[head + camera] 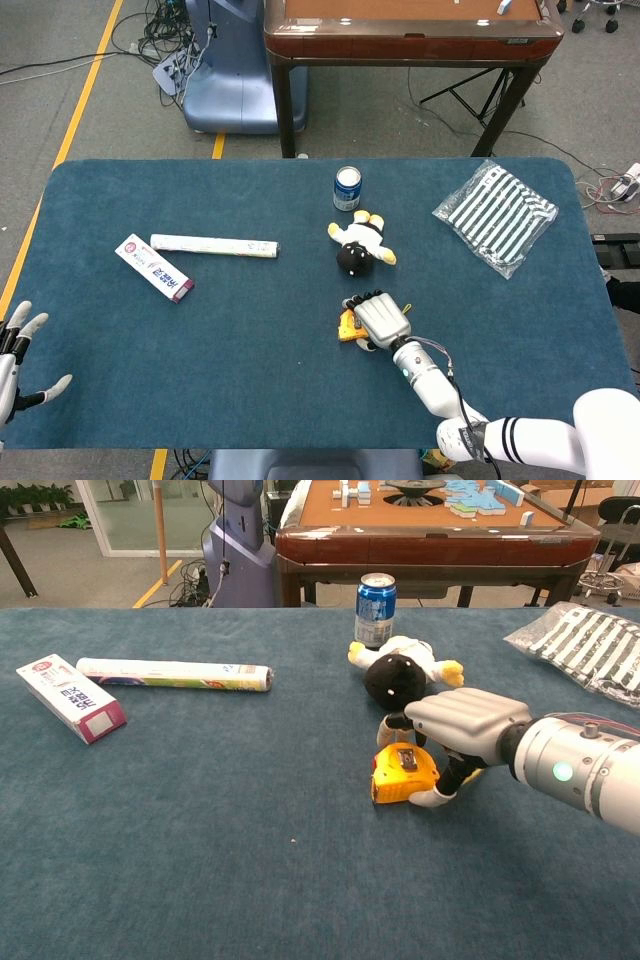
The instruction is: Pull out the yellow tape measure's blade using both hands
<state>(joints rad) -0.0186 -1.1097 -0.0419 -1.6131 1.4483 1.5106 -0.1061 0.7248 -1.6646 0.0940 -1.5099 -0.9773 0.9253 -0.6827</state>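
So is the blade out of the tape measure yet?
Not yet. No blade shows beyond the tape measure; the right hand only covers its far side.

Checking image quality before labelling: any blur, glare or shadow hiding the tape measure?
Head view: sharp, evenly lit, but the right hand covers most of the yellow tape measure. Chest view: clear, soft shadow only; the case shows well, no glare.

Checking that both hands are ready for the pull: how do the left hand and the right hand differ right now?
The right hand is out over the table's middle, arched over the yellow tape measure; the left hand sits at the table's left edge, far from it. The right hand's fingers curl around the tape measure, though a firm grip is unclear; the left hand's fingers are spread, holding nothing. Both are light grey.
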